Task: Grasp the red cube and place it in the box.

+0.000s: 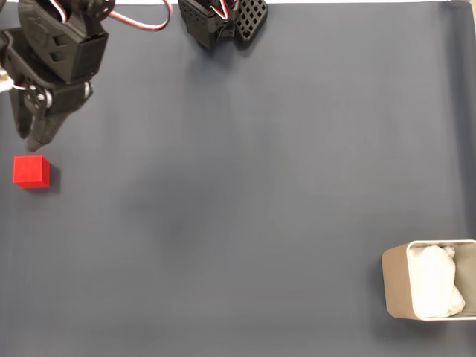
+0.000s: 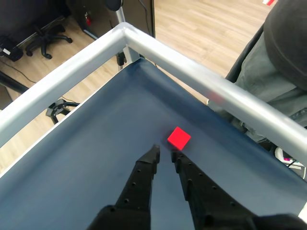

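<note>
Wrist view: narrowly parted, empty black gripper (image 2: pixel 164 154) just short of small red cube (image 2: pixel 179 138) near the mat's corner; jaws should be widened before descent.

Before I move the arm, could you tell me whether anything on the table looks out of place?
Nothing stands out: the red cube sits flat near the gripper, and the box stands upright.

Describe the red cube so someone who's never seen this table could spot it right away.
In the fixed view, the dark blue mat covers the table; follow its left edge to just below the black gripper. The red cube sits there alone, the only bright red thing, far from the beige box at lower right.
</note>
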`<state>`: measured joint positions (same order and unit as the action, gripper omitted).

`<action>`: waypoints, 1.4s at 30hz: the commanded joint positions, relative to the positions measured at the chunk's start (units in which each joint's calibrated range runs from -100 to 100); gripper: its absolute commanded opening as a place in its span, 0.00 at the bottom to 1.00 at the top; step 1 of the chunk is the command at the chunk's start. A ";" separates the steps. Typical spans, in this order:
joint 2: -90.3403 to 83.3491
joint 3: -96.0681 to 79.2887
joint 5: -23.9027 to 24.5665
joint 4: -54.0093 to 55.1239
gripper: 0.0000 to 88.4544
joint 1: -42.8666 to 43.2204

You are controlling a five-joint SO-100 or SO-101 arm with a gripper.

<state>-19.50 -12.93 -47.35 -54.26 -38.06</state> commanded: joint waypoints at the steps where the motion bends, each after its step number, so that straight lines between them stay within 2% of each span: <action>1: -0.87 -2.40 -1.03 4.67 0.09 -1.93; 22: -7.45 -25.76 -5.27 22.86 0.20 -5.05; 42: 0.78 -28.31 -5.03 32.86 0.37 -4.98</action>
<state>-19.24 -41.59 -52.38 -23.23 -42.73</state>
